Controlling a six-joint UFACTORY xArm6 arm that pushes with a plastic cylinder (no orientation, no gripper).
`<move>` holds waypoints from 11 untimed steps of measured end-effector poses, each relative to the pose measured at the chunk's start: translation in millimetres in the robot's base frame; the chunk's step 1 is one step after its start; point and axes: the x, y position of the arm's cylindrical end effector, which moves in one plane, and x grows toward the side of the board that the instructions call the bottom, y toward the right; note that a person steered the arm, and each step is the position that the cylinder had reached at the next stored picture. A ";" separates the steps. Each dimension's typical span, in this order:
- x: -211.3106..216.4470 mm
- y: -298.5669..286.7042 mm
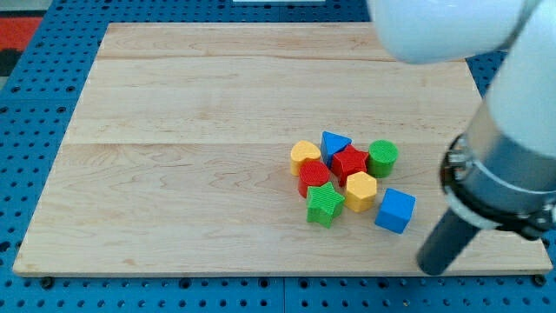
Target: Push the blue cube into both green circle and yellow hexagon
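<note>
The blue cube (395, 210) sits at the lower right of a cluster of blocks on the wooden board (191, 130). The yellow hexagon (360, 191) lies just to its upper left, a small gap apart. The green circle (382, 158) stands above the cube, at the cluster's upper right. My tip (431, 268) is the lower end of the dark rod, to the lower right of the blue cube and apart from it, near the board's bottom edge.
The cluster also holds a yellow heart (305, 156), a blue triangle (334, 143), a red star (350, 163), a red block (314, 176) and a green star (324, 204). The white arm body (512, 113) covers the view's right. Blue pegboard (26, 130) surrounds the board.
</note>
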 end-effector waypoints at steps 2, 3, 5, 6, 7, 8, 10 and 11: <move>-35.8 -25.6; -46.7 -25.6; -69.9 -25.6; -56.8 -4.8; -42.5 52.4; -63.5 86.6; -69.6 28.1; -78.5 18.1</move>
